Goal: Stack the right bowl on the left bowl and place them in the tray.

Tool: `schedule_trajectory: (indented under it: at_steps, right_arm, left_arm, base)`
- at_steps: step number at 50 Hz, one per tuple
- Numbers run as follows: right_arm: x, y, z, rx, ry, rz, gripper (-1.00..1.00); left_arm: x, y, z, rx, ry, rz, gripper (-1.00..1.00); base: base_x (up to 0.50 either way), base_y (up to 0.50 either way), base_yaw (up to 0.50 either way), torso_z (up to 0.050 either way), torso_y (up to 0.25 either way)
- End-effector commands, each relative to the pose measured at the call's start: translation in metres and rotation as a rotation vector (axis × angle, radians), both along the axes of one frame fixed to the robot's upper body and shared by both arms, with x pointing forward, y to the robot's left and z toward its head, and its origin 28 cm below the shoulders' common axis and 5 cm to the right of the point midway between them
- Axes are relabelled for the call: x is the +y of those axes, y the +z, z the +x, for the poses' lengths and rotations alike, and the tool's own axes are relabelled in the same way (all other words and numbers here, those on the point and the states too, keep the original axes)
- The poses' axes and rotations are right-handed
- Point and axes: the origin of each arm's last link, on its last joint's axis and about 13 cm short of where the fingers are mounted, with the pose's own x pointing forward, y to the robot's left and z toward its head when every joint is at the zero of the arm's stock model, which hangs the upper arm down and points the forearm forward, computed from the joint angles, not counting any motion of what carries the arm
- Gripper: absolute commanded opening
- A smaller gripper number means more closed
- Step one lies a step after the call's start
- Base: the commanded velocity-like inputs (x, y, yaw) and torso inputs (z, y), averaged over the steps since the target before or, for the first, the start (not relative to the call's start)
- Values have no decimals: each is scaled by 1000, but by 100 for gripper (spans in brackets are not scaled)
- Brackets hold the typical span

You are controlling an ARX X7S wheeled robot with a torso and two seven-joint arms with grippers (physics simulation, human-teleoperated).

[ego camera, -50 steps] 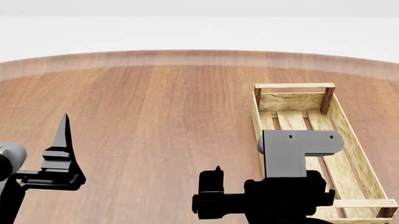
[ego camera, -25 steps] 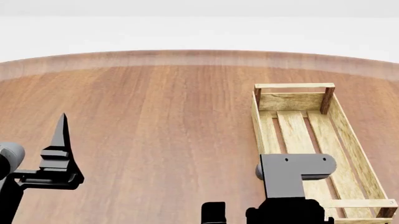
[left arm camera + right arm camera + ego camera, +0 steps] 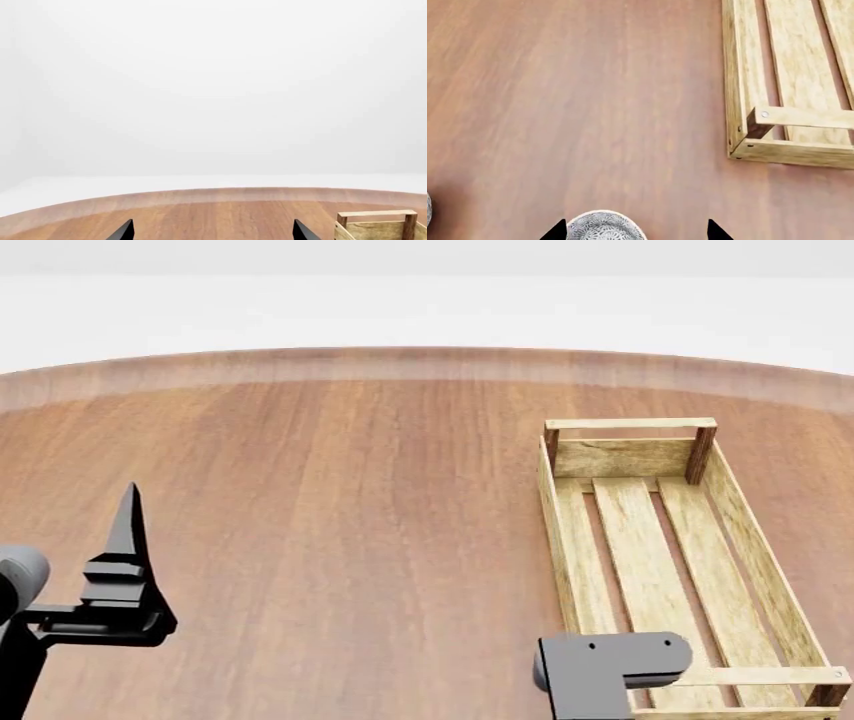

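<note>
Tabletop first: broad reddish wood, and on its left in the head view hangs the left pincer, finger pointing up and away, clear of everything. The left wrist view catches its two black tips set wide apart, so it's spread and empty, staring past the far edge at blank white.

Moving right, the right arm shows only a grey bracket at the bottom of the head view, just beside the tray's near end. Its wrist view looks straight down: two dark tips of the right pincer parted, nothing between them, with the rim of a grey patterned bowl peeking in directly below. A sliver of something grey at the frame edge may be the other bowl; too little shows to say.

Farthest right, the tray, a long slatted crate, sits empty with no bowl in it.

Risk from here: the bowl is barely in frame, so a blind descent could strike its rim and skid it away, or the arm could clip the crate's corner post.
</note>
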Motion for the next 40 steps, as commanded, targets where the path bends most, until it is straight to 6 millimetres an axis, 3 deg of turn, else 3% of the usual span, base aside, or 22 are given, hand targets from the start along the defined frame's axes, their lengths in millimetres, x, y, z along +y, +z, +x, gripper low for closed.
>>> schedule_trajectory:
  at_steps: [1,40]
  right_arm:
    - [0,-13,-3,49,8,-14,100]
    - [-2,-52,-3,178,-2,-35,100]
  left_arm:
    - [1,1,0,-2,3,-1,100]
    - [2,0,-2,-4,6,-2,100]
  base:
    - [0,0,0,0,0]
    - [0,0,0,0,0]
